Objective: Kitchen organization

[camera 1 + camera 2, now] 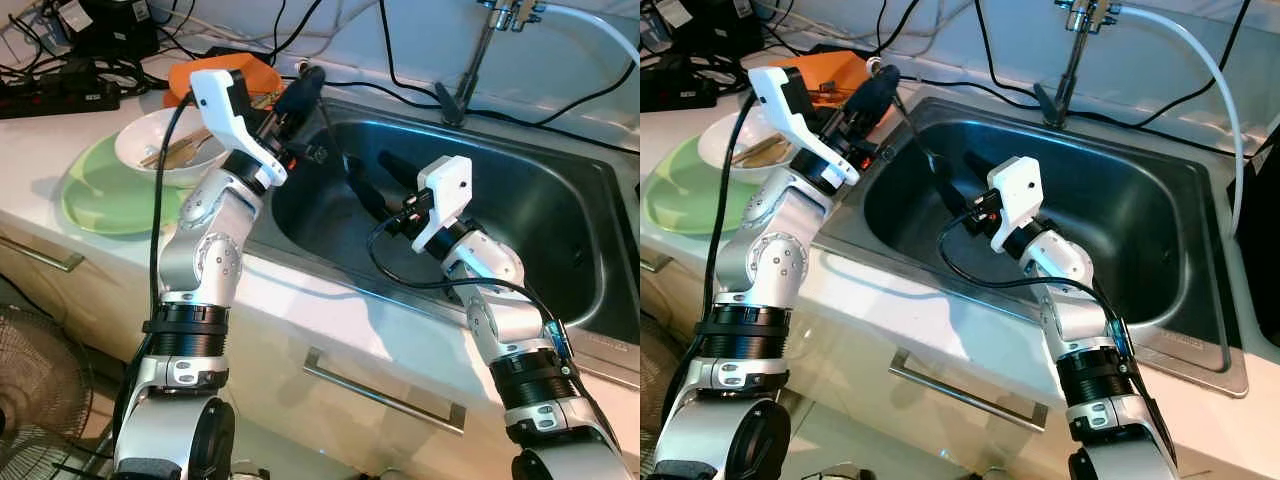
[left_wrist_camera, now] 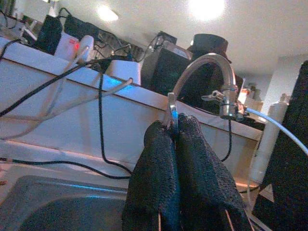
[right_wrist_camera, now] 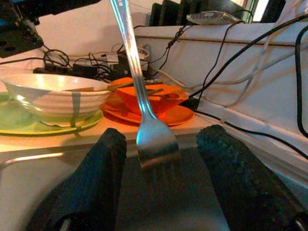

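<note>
A metal fork [image 3: 144,120] hangs tines-down over the left end of the steel sink [image 1: 530,215]. My left gripper [image 1: 305,85] is above the sink's left rim, shut on the fork's handle [image 2: 172,108]. My right gripper [image 1: 378,182] is above the sink, open, with one finger [image 3: 103,168] on each side of the tines and not touching them. A white bowl [image 1: 160,145] holding chopsticks rests on a green plate [image 1: 95,190] on the counter to the left. Orange plates [image 3: 154,103] lie behind the bowl.
The faucet [image 1: 478,50] rises at the sink's back edge, with a white hose running right. Black cables and a power strip [image 1: 60,95] lie along the back of the counter. A drawer handle [image 1: 380,395] is below the counter front, and a fan [image 1: 35,385] stands at floor level on the left.
</note>
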Motion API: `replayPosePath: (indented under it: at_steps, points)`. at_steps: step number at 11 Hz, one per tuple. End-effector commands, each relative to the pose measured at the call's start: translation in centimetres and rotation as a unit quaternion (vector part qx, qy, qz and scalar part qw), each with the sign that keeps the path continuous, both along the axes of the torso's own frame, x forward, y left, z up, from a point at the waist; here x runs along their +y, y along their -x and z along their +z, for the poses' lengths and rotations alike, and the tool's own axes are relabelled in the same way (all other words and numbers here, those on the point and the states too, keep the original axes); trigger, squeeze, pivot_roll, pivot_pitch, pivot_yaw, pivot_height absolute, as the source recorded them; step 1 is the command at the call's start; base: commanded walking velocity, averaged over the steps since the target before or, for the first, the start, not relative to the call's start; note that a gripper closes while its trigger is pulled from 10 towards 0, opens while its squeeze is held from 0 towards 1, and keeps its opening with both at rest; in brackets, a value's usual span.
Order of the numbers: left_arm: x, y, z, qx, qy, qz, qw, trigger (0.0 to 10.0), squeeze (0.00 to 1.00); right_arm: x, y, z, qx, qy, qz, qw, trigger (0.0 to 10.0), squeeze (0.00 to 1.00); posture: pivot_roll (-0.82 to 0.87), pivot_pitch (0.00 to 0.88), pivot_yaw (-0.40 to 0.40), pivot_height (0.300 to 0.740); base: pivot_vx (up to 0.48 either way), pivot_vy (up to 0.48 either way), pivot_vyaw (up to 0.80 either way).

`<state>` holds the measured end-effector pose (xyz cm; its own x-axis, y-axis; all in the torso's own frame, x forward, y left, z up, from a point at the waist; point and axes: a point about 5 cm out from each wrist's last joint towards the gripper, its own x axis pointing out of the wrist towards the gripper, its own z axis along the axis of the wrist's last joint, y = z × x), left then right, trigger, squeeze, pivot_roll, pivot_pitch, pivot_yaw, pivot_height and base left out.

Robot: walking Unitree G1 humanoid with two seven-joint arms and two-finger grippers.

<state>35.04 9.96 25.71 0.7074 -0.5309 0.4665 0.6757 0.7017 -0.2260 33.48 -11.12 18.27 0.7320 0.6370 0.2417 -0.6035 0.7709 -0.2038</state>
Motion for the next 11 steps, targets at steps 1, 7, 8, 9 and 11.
replayPosePath:
  at_steps: [1, 7, 8, 9, 11]
  points:
    - [-0.7, 0.1, 0.2, -0.004, -0.009, -0.02, 1.0, 10.0, 0.0, 0.3, 0.3, 0.6, -0.006, -0.002, 0.008, 1.0, 10.0, 0.0, 0.03, 0.024, 0.004, 0.74, 0.0, 0.0, 0.0]
    - [-1.9, 0.4, -0.4, 0.007, -0.018, -0.051, 0.998, 10.0, 0.0, 1.6, 0.5, 1.1, -0.012, -0.005, 0.019, 1.0, 10.0, 0.0, 0.03, 0.043, 0.004, 0.74, 0.0, 0.0, 0.0]
    - [-2.1, 0.4, -0.6, 0.008, -0.025, -0.055, 0.998, 10.0, 0.0, 1.8, 0.5, 1.2, -0.013, -0.007, 0.019, 1.0, 10.0, 0.0, 0.03, 0.046, 0.006, 0.74, 0.0, 0.0, 0.0]
    - [-2.6, 0.7, -0.9, 0.011, -0.03, -0.065, 0.997, 10.0, 0.0, 2.1, 0.5, 1.2, -0.013, -0.008, 0.019, 1.0, 10.0, 0.0, 0.04, 0.049, 0.004, 0.74, 0.0, 0.0, 0.0]
    - [-2.9, 0.9, -0.9, 0.01, -0.033, -0.072, 0.997, 10.0, 0.0, 2.4, 0.5, 1.0, -0.009, -0.004, 0.023, 1.0, 10.0, 0.0, 0.04, 0.05, 0.004, 0.74, 0.0, 0.0, 0.0]
